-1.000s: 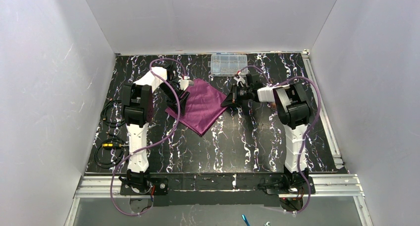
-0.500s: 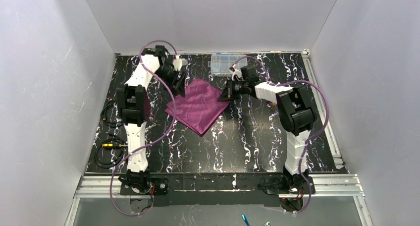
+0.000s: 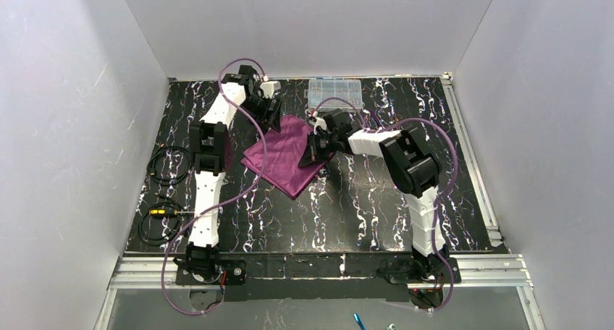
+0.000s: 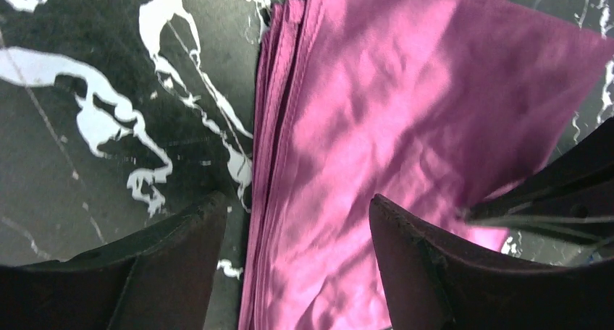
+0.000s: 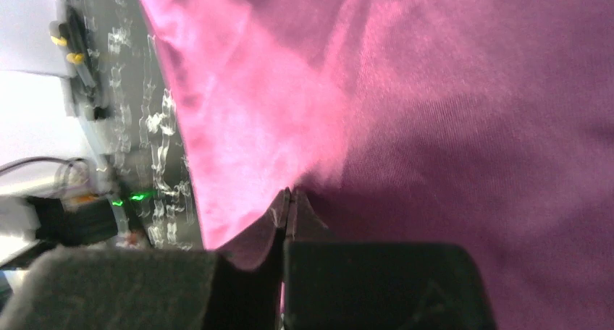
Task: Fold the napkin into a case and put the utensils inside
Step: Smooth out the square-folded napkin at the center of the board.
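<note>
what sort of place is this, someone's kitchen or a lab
Likely a robotics lab test cell: plain white panel walls box in a black white-veined tabletop, and the white left arm and white right arm are bolted to an aluminium rail.

Black marbled table (image 3: 347, 214) carries napkin (image 3: 286, 160), clear box (image 3: 334, 93).

Top camera: fixed, high, behind my bases, looks down and forward over whole table (image 3: 347, 207); far off, both arms seen entire.
Left wrist camera: rides my left gripper (image 4: 297, 203), aims down past own fingers, close over napkin (image 4: 405, 113) edge and marbled table.
Right wrist camera: on my right gripper (image 5: 287, 196), nearer yet; cloth fills most of view.
All three views share napkin.
</note>
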